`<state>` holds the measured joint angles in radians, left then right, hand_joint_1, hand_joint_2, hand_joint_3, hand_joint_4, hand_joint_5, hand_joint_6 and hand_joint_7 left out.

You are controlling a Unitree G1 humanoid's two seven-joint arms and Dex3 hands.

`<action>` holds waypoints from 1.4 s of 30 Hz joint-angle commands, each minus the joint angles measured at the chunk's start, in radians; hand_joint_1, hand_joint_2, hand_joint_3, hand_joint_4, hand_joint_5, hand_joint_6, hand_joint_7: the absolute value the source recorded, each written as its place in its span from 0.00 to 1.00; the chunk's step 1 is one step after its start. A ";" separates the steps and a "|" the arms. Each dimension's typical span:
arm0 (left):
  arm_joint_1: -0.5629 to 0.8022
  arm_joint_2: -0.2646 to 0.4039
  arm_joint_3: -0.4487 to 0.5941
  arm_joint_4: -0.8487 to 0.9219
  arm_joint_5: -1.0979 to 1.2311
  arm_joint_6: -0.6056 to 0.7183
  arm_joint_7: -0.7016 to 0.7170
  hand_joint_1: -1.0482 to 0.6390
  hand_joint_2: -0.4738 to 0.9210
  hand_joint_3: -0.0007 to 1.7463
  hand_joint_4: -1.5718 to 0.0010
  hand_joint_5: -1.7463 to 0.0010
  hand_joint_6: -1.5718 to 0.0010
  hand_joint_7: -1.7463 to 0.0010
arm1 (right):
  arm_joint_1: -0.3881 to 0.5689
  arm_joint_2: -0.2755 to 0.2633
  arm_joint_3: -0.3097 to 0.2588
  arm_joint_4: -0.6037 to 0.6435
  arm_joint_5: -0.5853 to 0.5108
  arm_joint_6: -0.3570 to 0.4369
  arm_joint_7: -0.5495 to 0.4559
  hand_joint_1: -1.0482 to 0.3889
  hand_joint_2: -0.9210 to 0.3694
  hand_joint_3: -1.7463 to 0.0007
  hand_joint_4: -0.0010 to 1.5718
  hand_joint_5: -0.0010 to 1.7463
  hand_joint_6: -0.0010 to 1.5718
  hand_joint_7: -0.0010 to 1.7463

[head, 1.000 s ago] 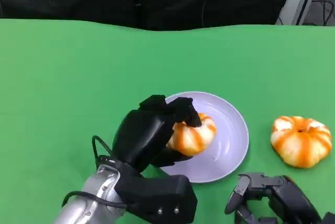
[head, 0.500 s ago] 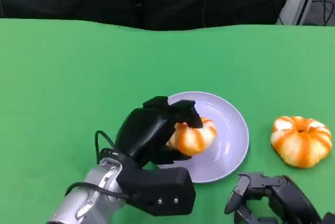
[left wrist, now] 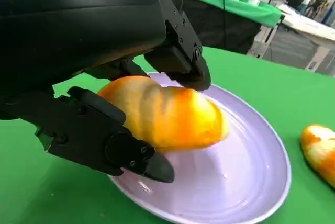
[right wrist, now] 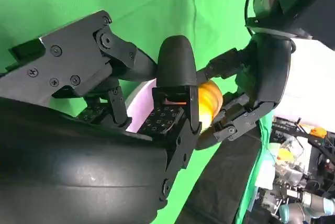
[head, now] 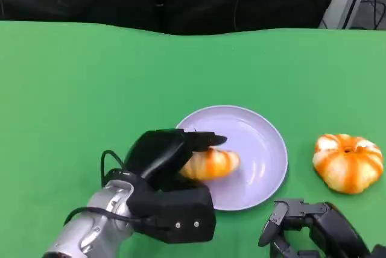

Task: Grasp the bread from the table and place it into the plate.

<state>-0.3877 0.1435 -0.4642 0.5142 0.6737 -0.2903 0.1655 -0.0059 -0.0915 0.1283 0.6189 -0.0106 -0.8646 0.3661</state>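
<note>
Holding the bread between fingers above and thumb below, the left hand had it low over the near-left part of the plate, long axis running crosswise, with the second bread on the counter nearer the empty right hand.

bread orange, white-striped; plate lilac; table green; second bun seemingly alike.

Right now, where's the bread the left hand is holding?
In the head view, the held bread sits low over the lavender plate, on its left part, between the left hand fingers.
</note>
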 commanded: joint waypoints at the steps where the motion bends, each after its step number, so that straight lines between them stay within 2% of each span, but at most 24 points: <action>1: -0.024 0.020 0.016 0.015 -0.038 0.022 -0.068 0.24 1.00 0.13 0.77 1.00 0.75 1.00 | 0.004 -0.012 -0.007 0.001 0.004 -0.017 -0.005 0.62 0.25 0.44 0.51 0.84 0.53 0.67; 2: -0.027 0.023 0.019 0.016 -0.052 0.022 -0.092 0.23 1.00 0.14 0.78 1.00 0.76 1.00 | 0.005 -0.012 -0.006 -0.001 0.003 -0.014 -0.004 0.62 0.25 0.44 0.51 0.84 0.53 0.67; 5: -0.028 0.028 0.035 0.011 -0.099 0.034 -0.165 0.16 1.00 0.32 0.83 0.99 0.79 1.00 | 0.007 -0.013 -0.006 -0.004 0.002 -0.006 -0.005 0.62 0.25 0.44 0.51 0.84 0.53 0.67; 7: -0.024 0.028 0.047 0.001 -0.121 0.044 -0.191 0.14 1.00 0.38 0.84 1.00 0.80 1.00 | 0.005 -0.011 -0.006 -0.002 0.006 -0.006 -0.003 0.62 0.25 0.45 0.51 0.84 0.54 0.67; 14: -0.008 0.022 0.086 -0.006 -0.207 0.023 -0.235 0.10 1.00 0.49 0.82 0.99 0.81 1.00 | 0.007 -0.011 -0.006 -0.007 0.006 0.001 -0.003 0.62 0.25 0.44 0.52 0.85 0.54 0.67; 20: 0.021 -0.015 0.148 0.010 -0.360 -0.045 -0.271 0.10 1.00 0.49 0.78 0.98 0.78 0.99 | 0.010 -0.010 -0.005 -0.015 0.005 0.003 -0.004 0.63 0.26 0.43 0.51 0.85 0.54 0.68; 25: 0.040 -0.035 0.184 -0.004 -0.440 -0.045 -0.313 0.11 1.00 0.47 0.80 0.99 0.79 1.00 | 0.005 -0.009 -0.005 -0.003 0.008 -0.008 -0.001 0.63 0.25 0.43 0.51 0.84 0.53 0.68; 29: 0.119 -0.076 0.257 -0.101 -0.609 0.004 -0.383 0.10 1.00 0.45 0.81 1.00 0.79 1.00 | 0.003 -0.008 -0.005 -0.001 0.008 -0.006 -0.001 0.64 0.25 0.43 0.51 0.84 0.53 0.69; 34: 0.191 -0.087 0.293 -0.200 -0.660 0.024 -0.386 0.09 1.00 0.47 0.80 0.99 0.80 1.00 | 0.003 -0.010 -0.005 0.000 0.001 -0.009 -0.005 0.63 0.25 0.43 0.51 0.85 0.53 0.69; 42: 0.286 -0.121 0.355 -0.247 -0.793 0.004 -0.443 0.09 1.00 0.47 0.76 0.98 0.79 1.00 | 0.000 -0.008 -0.006 0.010 0.012 -0.016 0.004 0.63 0.25 0.44 0.51 0.85 0.52 0.69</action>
<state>-0.1152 0.0189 -0.1250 0.2913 -0.1007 -0.2767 -0.2621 -0.0054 -0.0897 0.1290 0.6224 -0.0139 -0.8693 0.3683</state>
